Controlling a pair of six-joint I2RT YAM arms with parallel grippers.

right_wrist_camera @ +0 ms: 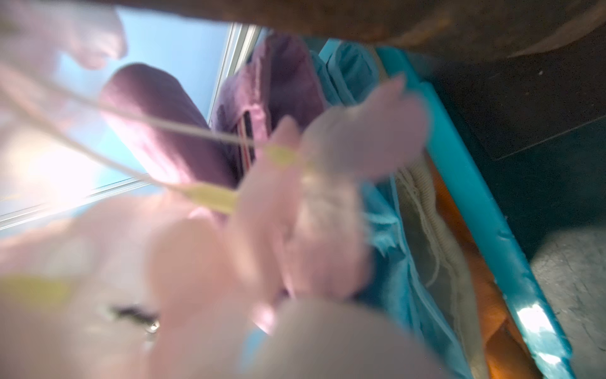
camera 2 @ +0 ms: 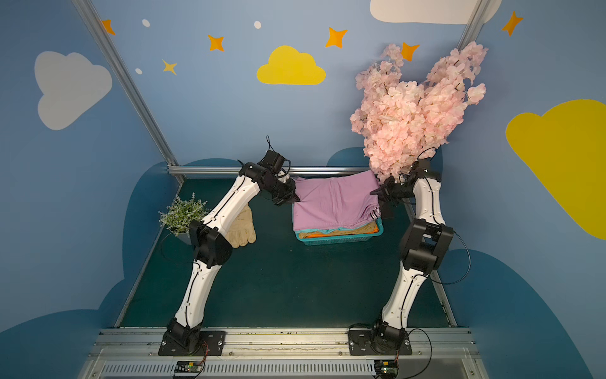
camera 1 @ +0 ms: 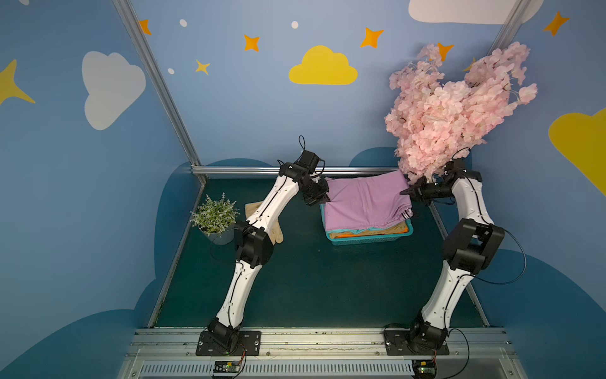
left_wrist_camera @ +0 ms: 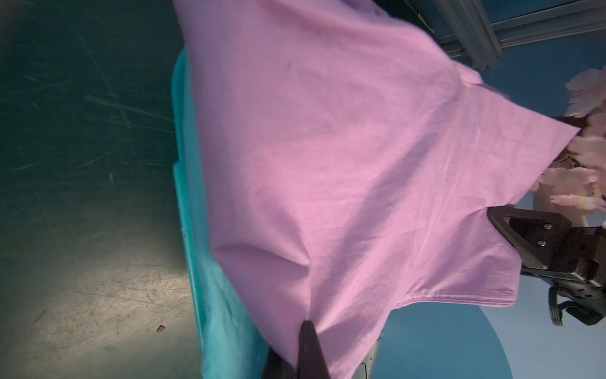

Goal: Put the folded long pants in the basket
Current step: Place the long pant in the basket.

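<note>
The lilac folded long pants (camera 1: 364,203) (camera 2: 334,203) (left_wrist_camera: 328,157) are spread over the turquoise basket (camera 1: 370,241) (camera 2: 337,242) (right_wrist_camera: 475,203), on top of a stack. Below them, edges of orange pants (camera 1: 354,235) (right_wrist_camera: 459,213), khaki pants (camera 1: 393,228) and turquoise pants (right_wrist_camera: 387,236) show inside the basket. My left gripper (camera 1: 326,198) (camera 2: 296,199) (left_wrist_camera: 306,328) is shut on the lilac pants' left edge. My right gripper (camera 1: 405,192) (camera 2: 373,191) (left_wrist_camera: 495,216) pinches their right edge, shut. In the right wrist view pink blossoms hide its jaws.
A pink blossom tree (camera 1: 452,111) overhangs the right arm's wrist at the back right. A small green plant in a grey pot (camera 1: 214,213) stands at the left, with a beige glove (camera 2: 242,229) beside it, partly under the left arm. Metal rails edge the table.
</note>
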